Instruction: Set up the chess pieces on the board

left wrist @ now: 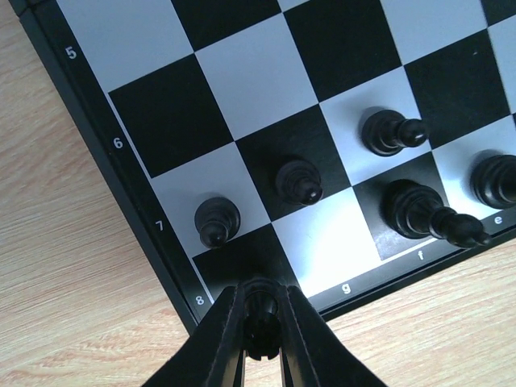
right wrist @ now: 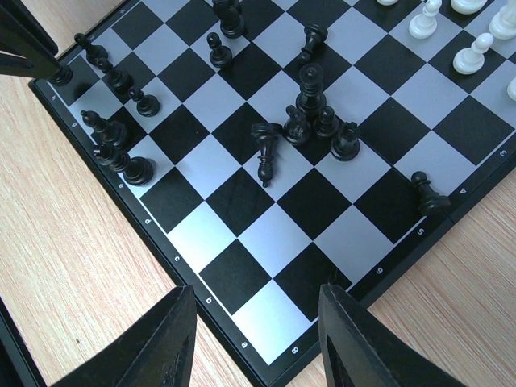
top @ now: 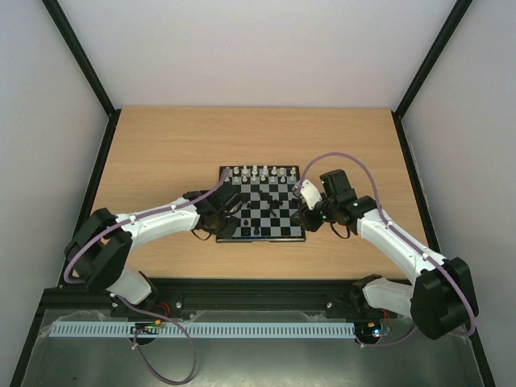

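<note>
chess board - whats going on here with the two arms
A chess set is being laid out. The left fingers are shut on a black piece over a corner square of the board, next to standing black pieces. White pieces line the far edge. A black cluster, one toppled, sits mid-board. The right fingers hang open and empty over the board's edge.

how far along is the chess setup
Done: the white pieces line the far edge of the board, and several black pieces stand by its near-left corner. In hand: the left gripper is shut on a black piece over the corner square; the right gripper is open and empty. Left: a cluster of black pieces mid-board, one tipped over.
</note>
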You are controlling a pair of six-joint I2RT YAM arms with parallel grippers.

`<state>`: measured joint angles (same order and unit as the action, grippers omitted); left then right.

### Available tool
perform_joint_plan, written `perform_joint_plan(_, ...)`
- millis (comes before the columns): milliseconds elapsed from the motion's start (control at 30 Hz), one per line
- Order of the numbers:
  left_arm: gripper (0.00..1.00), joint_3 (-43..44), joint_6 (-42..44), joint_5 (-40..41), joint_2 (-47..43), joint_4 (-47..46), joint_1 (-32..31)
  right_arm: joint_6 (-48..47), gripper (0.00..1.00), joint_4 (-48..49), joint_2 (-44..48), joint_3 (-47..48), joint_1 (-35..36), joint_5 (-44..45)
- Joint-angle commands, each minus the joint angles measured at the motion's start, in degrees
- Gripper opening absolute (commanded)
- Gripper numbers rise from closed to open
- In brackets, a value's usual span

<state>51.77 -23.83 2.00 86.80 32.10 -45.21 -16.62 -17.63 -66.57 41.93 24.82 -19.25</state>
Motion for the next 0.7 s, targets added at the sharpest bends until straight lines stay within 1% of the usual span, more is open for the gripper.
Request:
perform_joint_plan(0,0.14,-0.70,-0.26,0.63,1.21,-0.19,-0.20,-0.88,0.43,-0.56,-0.67,-0.53,-0.12,-0.96)
perform_joint_plan(300,0.17,-1.25,-0.31,1.21,1.90,-0.58,-0.12,-0.96,0.42,-0.56,-0.90,-0.54,-0.12,-1.02)
perform_joint_plan(467,0.25,-1.30,-0.33,1.60,1.91,-0.56,-0.18,-0.96,0.43,-0.55,-1.02,-0.54,-0.12,-1.04)
perform_joint_plan(667,0.29,-0.15,-0.50,1.78,1.24,0.80,-0.17,-0.88,0.42,-0.60,-0.94,-0.45,-0.12,-1.15)
